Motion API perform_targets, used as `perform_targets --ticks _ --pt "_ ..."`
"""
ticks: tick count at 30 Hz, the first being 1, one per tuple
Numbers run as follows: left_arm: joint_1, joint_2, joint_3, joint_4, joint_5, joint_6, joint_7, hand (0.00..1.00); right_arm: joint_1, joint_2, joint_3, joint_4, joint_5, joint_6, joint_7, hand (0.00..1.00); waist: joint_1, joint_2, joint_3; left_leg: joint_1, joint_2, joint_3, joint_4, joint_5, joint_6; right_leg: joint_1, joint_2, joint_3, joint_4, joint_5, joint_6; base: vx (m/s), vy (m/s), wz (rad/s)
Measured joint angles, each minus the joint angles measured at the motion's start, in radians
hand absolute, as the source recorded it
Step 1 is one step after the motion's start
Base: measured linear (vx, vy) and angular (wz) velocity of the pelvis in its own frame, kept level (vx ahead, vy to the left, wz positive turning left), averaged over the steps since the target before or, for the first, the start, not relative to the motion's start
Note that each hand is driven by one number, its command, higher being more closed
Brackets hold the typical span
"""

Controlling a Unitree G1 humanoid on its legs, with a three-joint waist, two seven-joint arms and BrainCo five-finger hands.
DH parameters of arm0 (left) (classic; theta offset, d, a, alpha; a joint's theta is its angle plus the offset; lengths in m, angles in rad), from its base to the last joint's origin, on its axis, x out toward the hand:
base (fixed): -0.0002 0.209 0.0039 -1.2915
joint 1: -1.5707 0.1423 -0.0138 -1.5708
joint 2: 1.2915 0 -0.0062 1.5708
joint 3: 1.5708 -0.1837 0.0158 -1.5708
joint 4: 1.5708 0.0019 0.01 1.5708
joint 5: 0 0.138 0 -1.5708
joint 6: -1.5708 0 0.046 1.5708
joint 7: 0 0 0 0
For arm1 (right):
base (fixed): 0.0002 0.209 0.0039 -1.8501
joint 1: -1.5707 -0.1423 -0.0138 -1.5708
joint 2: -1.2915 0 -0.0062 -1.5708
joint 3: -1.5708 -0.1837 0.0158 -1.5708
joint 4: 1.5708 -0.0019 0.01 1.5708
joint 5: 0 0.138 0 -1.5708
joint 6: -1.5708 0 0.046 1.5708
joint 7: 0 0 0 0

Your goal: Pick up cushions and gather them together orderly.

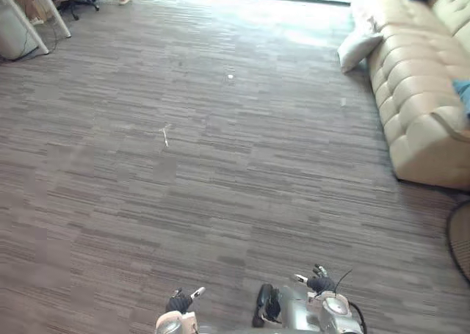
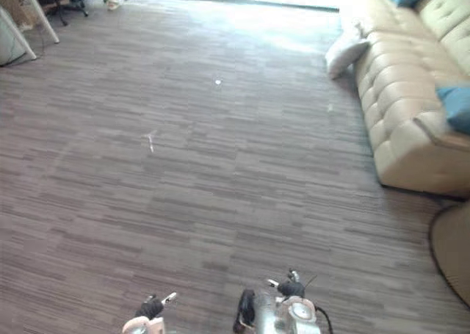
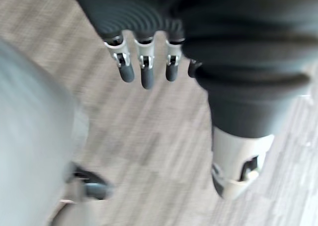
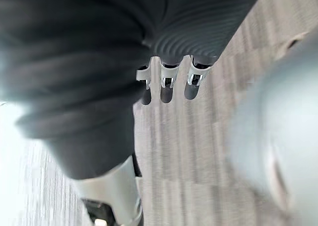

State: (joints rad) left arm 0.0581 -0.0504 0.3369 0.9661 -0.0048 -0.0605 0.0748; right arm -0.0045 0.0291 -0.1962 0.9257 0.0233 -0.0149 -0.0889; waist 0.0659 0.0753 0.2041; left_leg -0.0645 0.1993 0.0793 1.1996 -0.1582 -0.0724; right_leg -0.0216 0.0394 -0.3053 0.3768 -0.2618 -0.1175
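Your left hand (image 3: 144, 67) and right hand (image 4: 166, 82) hang empty, fingers loose and straight, well apart from the sofa (image 1: 418, 106). The white cushion (image 1: 360, 48) leans against the sofa's front and a blue cushion (image 2: 457, 105) sits on its seat, so walk in close and square up before you reach.

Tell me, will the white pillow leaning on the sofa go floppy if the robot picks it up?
Probably floppy: the plump white fabric cushion sags against the tufted beige sofa, so it looks soft. It is likely light for its size. With its corners, it should not roll.
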Motion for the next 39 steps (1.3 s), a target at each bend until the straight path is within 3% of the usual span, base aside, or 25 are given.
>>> perform_targets --ticks 2,4,5,7,8,9,10,12,14,15,17,19,21,24,25,26,27,29,31,32,33,34,36,38,39 --pt "0.014 0.018 -0.003 -0.05 -0.01 -0.013 0.0 0.0 0.001 0.035 0.015 0.021 0.02 0.002 0.001 0.0 0.022 -0.047 0.0 -0.133 -0.007 0.06 -0.027 -0.065 0.025 0.136 -0.011 0.055 -0.117 0.0 0.002 0.78 -0.022 -0.62" --pt "0.016 0.02 0.0 -0.083 -0.031 -0.021 0.0 0.0 -0.009 0.042 0.035 0.048 0.021 0.004 -0.001 0.0 0.047 -0.056 -0.003 -0.263 -0.023 0.079 -0.186 -0.107 0.034 0.229 -0.028 0.089 -0.197 -0.005 0.014 0.74 0.055 -0.87" --pt "0.019 0.016 0.002 -0.107 -0.044 -0.024 -0.001 0.0 -0.011 0.042 0.052 0.047 0.021 0.006 -0.004 0.0 0.058 -0.059 0.0 -0.329 -0.046 0.079 -0.343 -0.107 0.035 0.286 -0.05 0.115 -0.237 -0.028 0.054 0.76 0.166 -0.74" --pt "0.023 0.011 0.015 -0.114 -0.059 -0.026 0.001 0.0 -0.01 0.04 0.054 0.053 0.021 0.006 -0.01 0.0 0.063 -0.052 0.001 -0.362 -0.075 0.071 -0.659 -0.031 0.024 0.354 -0.07 0.143 -0.269 -0.059 0.099 0.77 0.239 -0.69" --pt "0.035 0.003 0.017 -0.112 -0.076 -0.033 0.002 0.0 -0.012 0.036 0.055 0.079 0.02 0.008 -0.011 0.0 0.083 -0.045 -0.007 -0.351 -0.079 0.064 -0.743 0.127 0.031 0.397 -0.072 0.191 -0.273 -0.073 0.104 0.63 0.26 -0.62" --pt "0.033 0.014 0.02 -0.11 -0.082 -0.033 0.003 0.0 -0.016 0.034 0.062 0.091 0.021 0.01 -0.013 0.0 0.09 -0.061 -0.01 -0.349 -0.095 0.065 -0.726 0.13 0.051 0.406 -0.092 0.204 -0.272 -0.071 0.101 0.94 0.406 -0.51" --pt "0.027 0.038 0.019 -0.115 -0.077 -0.034 0.005 0.0 -0.013 0.042 0.078 0.075 0.018 0.012 -0.01 0.0 0.091 -0.115 -0.03 -0.354 -0.124 0.099 -0.701 0.061 0.08 0.362 -0.149 0.229 -0.207 -0.024 0.091 0.95 0.444 -0.32" --pt "0.026 0.046 0.028 -0.108 -0.079 -0.032 0.013 0.0 -0.009 0.042 0.072 0.068 0.015 0.006 -0.018 0.0 0.111 -0.14 -0.031 -0.299 -0.14 0.142 -0.664 -0.019 0.109 0.275 -0.194 0.296 0.032 0.05 0.187 0.83 0.403 -0.44" --pt "0.022 0.058 0.014 -0.094 -0.075 -0.02 0.018 0.0 -0.001 0.033 0.077 0.069 0.013 0.002 -0.013 0.0 0.099 -0.15 -0.022 -0.175 -0.18 0.162 -0.682 -0.086 0.123 0.148 -0.228 0.348 0.417 0.141 0.26 0.58 0.283 -0.19" --pt "0.012 0.057 -0.004 -0.071 -0.073 -0.016 0.019 0.0 0.016 0.032 0.078 0.068 0.007 -0.005 -0.01 0.0 0.082 -0.133 -0.012 -0.076 -0.201 0.152 -0.711 -0.122 0.127 0.08 -0.227 0.329 0.616 0.142 0.261 0.49 0.208 0.13" --pt "0.002 0.051 -0.044 -0.043 -0.055 -0.01 0.019 0.0 0.04 0.031 0.078 0.022 -0.006 -0.011 -0.008 0.0 0.056 -0.119 -0.012 0.059 -0.215 0.136 -0.785 -0.152 0.131 -0.043 -0.227 0.256 0.756 0.095 0.224 0.62 0.205 0.24" --pt "-0.006 0.046 -0.065 -0.038 -0.043 -0.006 0.016 0.0 0.05 0.031 0.077 -0.018 -0.007 -0.02 -0.007 0.0 0.038 -0.104 -0.01 0.151 -0.211 0.117 -0.852 -0.179 0.129 -0.171 -0.231 0.142 0.731 0.047 0.184 0.53 0.11 0.26" --pt "-0.013 0.052 -0.073 -0.012 -0.035 -0.004 0.015 0.0 0.051 0.03 0.031 -0.055 -0.01 -0.03 -0.007 0.0 0.03 -0.107 -0.007 0.268 -0.199 0.098 -0.918 -0.22 0.115 -0.306 -0.219 0.007 0.499 0.018 0.164 0.57 0.03 0.24" --pt "-0.012 0.064 -0.101 0.019 -0.007 -0.001 0.009 0.0 0.038 0.028 0.0 -0.059 -0.015 -0.032 -0.004 0.0 0.001 -0.106 -0.008 0.423 -0.184 0.07 -1.026 -0.257 0.108 -0.354 -0.147 -0.07 0.032 0.127 0.144 0.81 -0.059 0.38" --pt "-0.009 0.065 -0.104 0.021 0.002 -0.001 0.008 0.0 0.034 0.028 0.001 -0.061 -0.015 -0.032 -0.003 0.0 -0.007 -0.107 -0.008 0.447 -0.183 0.063 -1.04 -0.258 0.109 -0.362 -0.139 -0.067 -0.003 0.147 0.132 0.84 -0.122 0.66" --pt "-0.001 0.06 -0.114 0.032 0.005 -0.001 0.006 0.0 0.028 0.026 0.003 -0.064 -0.024 -0.03 0.0 0.0 -0.02 -0.089 -0.013 0.487 -0.167 0.024 -1.034 -0.257 0.109 -0.361 -0.116 -0.04 0.03 0.252 0.036 0.86 -0.146 0.6" --pt "0.001 0.04 -0.12 0.042 0.016 0.0 0.001 0.0 0.028 0.017 0.001 -0.071 -0.024 -0.023 0.002 0.0 -0.025 -0.06 -0.034 0.483 -0.126 -0.009 -0.98 -0.253 0.102 -0.367 -0.107 -0.049 0.099 0.243 -0.01 0.87 -0.156 0.55" --pt "0.002 0.023 -0.119 0.046 0.025 -0.001 -0.004 0.0 0.023 0.006 -0.001 -0.077 -0.024 -0.019 0.004 0.0 -0.019 -0.025 -0.037 0.407 -0.099 -0.05 -0.757 -0.188 0.066 -0.353 -0.099 -0.07 0.198 0.125 0.003 0.85 -0.177 0.22" --pt "-0.017 0.012 -0.102 0.044 0.025 0.003 -0.012 0.0 0.02 -0.007 0.006 -0.085 -0.024 -0.016 0.006 0.0 -0.02 0.012 -0.018 0.26 -0.083 -0.086 -0.41 0.053 0.017 -0.27 -0.071 -0.063 0.176 0.059 0.007 0.8 -0.142 -0.12" --pt "-0.014 -0.002 -0.077 0.035 0.023 0.003 -0.015 0.0 0.014 -0.009 0.014 -0.068 -0.022 -0.006 0.004 0.0 -0.01 0.03 -0.008 0.131 -0.032 -0.06 -0.151 0.063 -0.017 -0.172 -0.026 -0.041 0.114 0.035 0.003 0.62 -0.04 -0.36" --pt "-0.014 -0.002 -0.068 0.021 0.022 0.002 -0.016 0.0 0.013 0.001 0.014 -0.056 -0.021 -0.004 0.003 0.0 -0.008 0.035 -0.004 0.095 -0.011 -0.039 -0.086 0.038 -0.008 -0.119 -0.016 -0.029 0.086 0.027 0.003 0.79 -0.02 -0.52" --pt "-0.008 0.014 -0.056 -0.008 0.022 0.001 -0.016 0.0 0.011 0.024 0.017 -0.03 -0.019 0.001 0.003 0.0 0.004 0.003 0.012 0.024 0.004 0.006 -0.018 -0.009 -0.001 -0.008 -0.011 0.005 0.019 0.018 0.004 0.75 -0.017 -0.39" --pt "0.004 0.031 -0.051 -0.053 0.016 -0.01 -0.013 0.0 0.002 0.043 0.036 0.0 -0.001 0.003 0.001 0.0 0.012 -0.044 0.013 -0.14 0.005 0.067 -0.06 -0.08 0.028 0.15 -0.028 0.051 -0.125 0.018 0.006 0.86 0.005 -0.55" --pt "0.003 0.026 -0.042 -0.082 0.0 -0.018 -0.012 0.0 0.004 0.042 0.042 0.009 -0.001 0.004 -0.005 0.0 0.035 -0.049 0.012 -0.256 -0.007 0.109 -0.253 -0.117 0.042 0.239 -0.053 0.081 -0.195 0.015 0.033 0.77 0.116 -0.79" --pt "0.004 0.014 -0.038 -0.101 -0.009 -0.023 -0.011 0.0 0.007 0.043 0.043 0.011 -0.001 0.006 -0.011 0.0 0.052 -0.044 0.013 -0.312 -0.023 0.116 -0.501 -0.093 0.054 0.296 -0.083 0.111 -0.214 -0.015 0.081 0.71 0.21 -0.7"
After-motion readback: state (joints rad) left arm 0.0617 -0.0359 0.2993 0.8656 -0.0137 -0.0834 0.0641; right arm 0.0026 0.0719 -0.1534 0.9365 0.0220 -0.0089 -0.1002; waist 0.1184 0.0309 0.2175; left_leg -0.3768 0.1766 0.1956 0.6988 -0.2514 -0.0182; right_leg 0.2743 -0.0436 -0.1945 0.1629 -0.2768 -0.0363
